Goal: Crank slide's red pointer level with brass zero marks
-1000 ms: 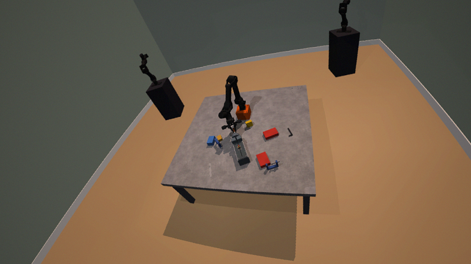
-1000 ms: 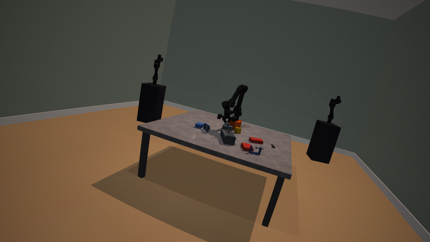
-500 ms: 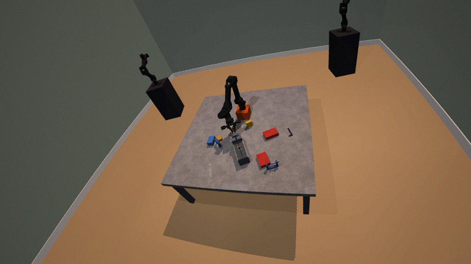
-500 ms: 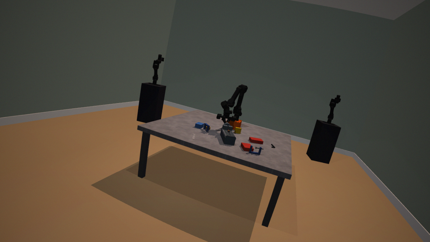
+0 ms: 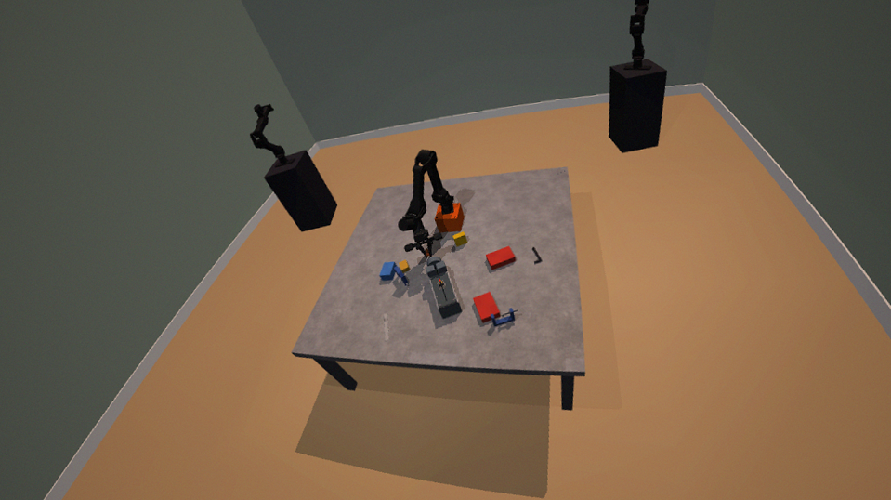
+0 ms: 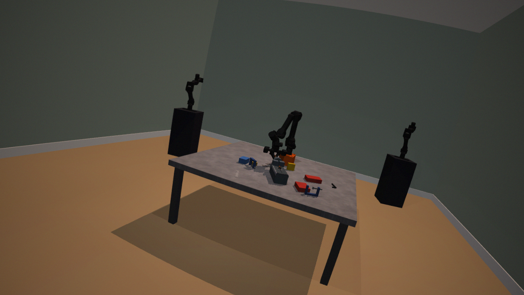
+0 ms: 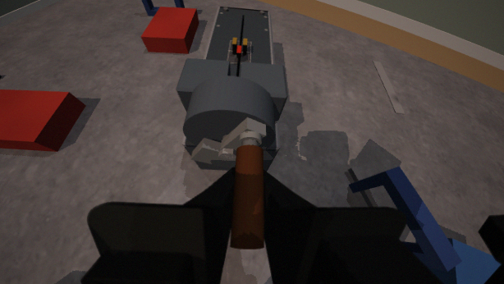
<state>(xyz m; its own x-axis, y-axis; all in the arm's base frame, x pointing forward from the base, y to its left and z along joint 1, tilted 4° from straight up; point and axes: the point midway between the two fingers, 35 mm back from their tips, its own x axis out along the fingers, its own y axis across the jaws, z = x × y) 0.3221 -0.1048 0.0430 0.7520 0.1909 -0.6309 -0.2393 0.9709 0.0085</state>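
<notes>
The grey machine [image 5: 449,308] [image 6: 280,178] [image 7: 233,92] stands mid-table, its round housing toward the arm. My gripper [image 5: 426,252] [image 6: 274,157] [image 7: 246,173] is shut on the brown crank handle [image 7: 248,213], one finger on each side. The pale crank arm [image 7: 256,126] shows at the housing face, with the handle right of the lower pale end piece in the wrist view. The red pointer [image 7: 239,49] sits in the slot between the left brass mark [image 7: 234,41] and the right brass mark [image 7: 245,41], appearing slightly nearer the housing than their brass tops. Exact level cannot be told.
Two red blocks [image 5: 500,258] [image 5: 486,306] lie right of the machine in the top view. A blue clamp [image 7: 427,222] [image 5: 402,275] and blue block [image 5: 388,270] [image 6: 243,160] are on the other side. A yellow block [image 5: 460,239] [image 6: 290,166] lies near the arm's base.
</notes>
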